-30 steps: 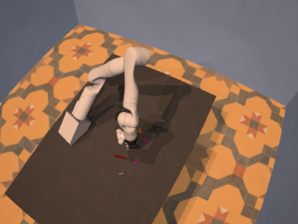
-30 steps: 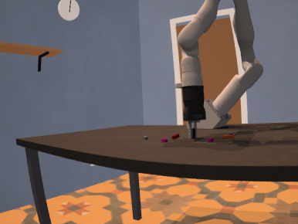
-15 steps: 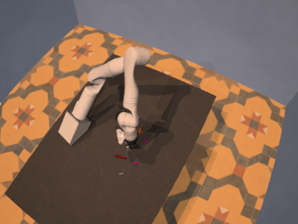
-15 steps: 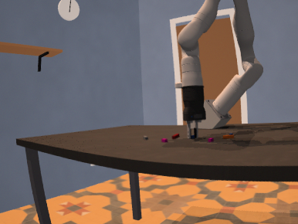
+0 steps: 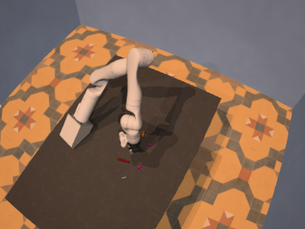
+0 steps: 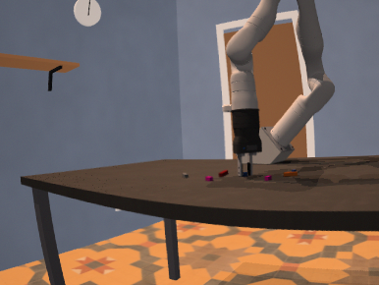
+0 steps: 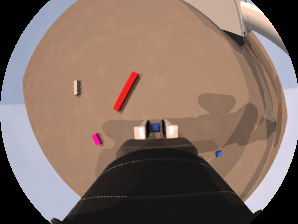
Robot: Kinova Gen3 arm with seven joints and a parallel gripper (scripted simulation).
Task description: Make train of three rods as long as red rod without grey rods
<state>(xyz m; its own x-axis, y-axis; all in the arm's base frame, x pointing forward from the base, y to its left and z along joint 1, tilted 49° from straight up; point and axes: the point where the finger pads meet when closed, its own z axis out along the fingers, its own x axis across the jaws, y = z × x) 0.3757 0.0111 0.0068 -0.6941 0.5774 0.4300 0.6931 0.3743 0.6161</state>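
The red rod (image 5: 123, 160) (image 6: 223, 173) (image 7: 127, 91) lies flat on the dark table (image 5: 79, 178) (image 6: 147, 192) (image 7: 80, 43). My gripper (image 5: 131, 151) (image 6: 245, 172) (image 7: 155, 126) stands low at the table just right of the red rod. It is open, and a small blue rod (image 7: 156, 127) (image 6: 244, 173) sits on the table between its fingers. A second blue rod (image 7: 217, 153) lies to the right. One magenta rod (image 5: 139, 167) (image 6: 209, 178) (image 7: 97, 139) lies near the red rod, another magenta rod (image 5: 149, 144) (image 6: 267, 178) lies farther right. The orange rod (image 5: 143, 133) (image 6: 291, 173) lies behind the gripper.
A grey rod (image 5: 124, 178) (image 6: 185, 174) (image 7: 77, 87) lies apart, toward the table's front. The robot's base (image 5: 75, 132) (image 7: 213, 10) stands at the table's left side.
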